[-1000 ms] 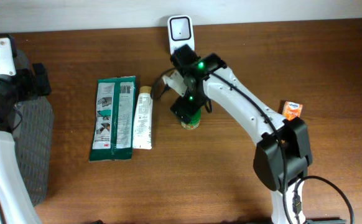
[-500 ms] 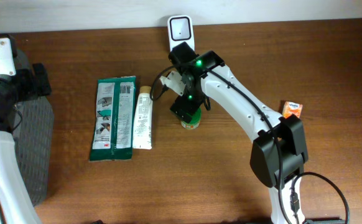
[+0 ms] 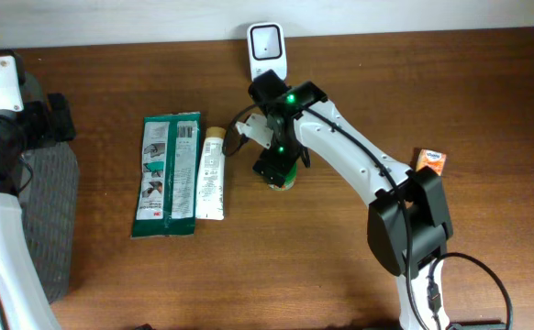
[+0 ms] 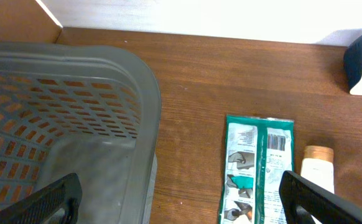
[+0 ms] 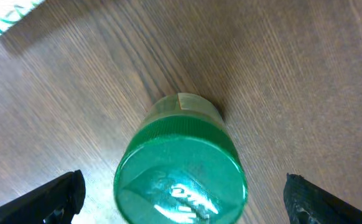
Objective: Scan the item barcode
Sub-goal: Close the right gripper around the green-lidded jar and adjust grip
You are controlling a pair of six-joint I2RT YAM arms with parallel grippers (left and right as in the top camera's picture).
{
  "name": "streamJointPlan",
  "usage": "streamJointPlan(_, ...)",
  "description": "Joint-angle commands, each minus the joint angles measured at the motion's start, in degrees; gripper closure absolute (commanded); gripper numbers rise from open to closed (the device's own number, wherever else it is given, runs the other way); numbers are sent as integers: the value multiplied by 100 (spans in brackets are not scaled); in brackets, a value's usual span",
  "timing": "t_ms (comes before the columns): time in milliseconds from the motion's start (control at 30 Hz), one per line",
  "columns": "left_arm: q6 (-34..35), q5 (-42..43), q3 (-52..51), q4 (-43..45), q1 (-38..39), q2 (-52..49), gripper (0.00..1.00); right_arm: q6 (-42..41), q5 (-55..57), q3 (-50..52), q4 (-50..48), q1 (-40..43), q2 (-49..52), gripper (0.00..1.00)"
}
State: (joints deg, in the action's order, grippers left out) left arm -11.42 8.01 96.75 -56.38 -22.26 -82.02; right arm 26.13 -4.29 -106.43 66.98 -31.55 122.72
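The right arm (image 3: 340,156) had edged in over the green-capped bottle (image 3: 283,181), which stood upright on the worktop (image 3: 249,275) just in front of the scanner (image 3: 267,44). The right fingers (image 5: 56,196) were spread wide either side of the cap, gripping nothing, so a grab looked next. The left fingers (image 4: 44,199), spread too, hung idle over the basket (image 4: 106,74).
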Motion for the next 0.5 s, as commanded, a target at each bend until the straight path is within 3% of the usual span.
streamJointPlan(0,-90,61,15,7,-31,2,1,59,157,92,-125,-17,57,2)
streamJointPlan(467,-90,59,15,7,-31,2,1,-118,142,92,-234,63,326,4)
